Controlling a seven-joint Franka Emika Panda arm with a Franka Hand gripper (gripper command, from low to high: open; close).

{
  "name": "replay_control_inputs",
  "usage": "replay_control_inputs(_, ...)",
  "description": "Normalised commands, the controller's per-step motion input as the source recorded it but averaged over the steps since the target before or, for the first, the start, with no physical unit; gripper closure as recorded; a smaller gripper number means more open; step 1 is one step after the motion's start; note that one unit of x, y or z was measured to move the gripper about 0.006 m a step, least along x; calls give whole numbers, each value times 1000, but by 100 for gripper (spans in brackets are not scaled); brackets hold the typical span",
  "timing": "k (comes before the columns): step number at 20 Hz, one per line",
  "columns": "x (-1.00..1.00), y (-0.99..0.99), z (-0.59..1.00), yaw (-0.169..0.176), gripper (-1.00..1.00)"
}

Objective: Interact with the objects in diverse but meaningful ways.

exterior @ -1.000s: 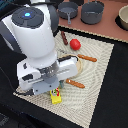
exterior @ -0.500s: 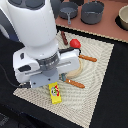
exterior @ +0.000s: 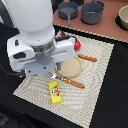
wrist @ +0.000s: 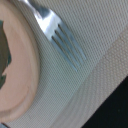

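big white robot arm (exterior: 35, 40) hunched over the round tan plate (exterior: 70, 66), pincer open, yellow rectangular packet with red print (exterior: 55, 92) flat on the beige woven placemat (exterior: 95, 75) near the plate, red tomato-like ball (exterior: 77, 44) beyond the plate, metal fork (wrist: 60, 35) touching the plate rim

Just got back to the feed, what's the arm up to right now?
The arm hangs low over the mat, leaving most of the plate in view. Its gripper is visible in the exterior view but absent from the wrist view, which shows only the fork beside the plate rim. The yellow packet lies on the mat, and the red ball sits beyond the plate.
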Motion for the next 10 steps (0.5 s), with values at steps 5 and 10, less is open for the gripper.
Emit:
replay_control_inputs(5,-747,438,47,45,-100)
replay_control_inputs(10,-758,414,1,51,-100)
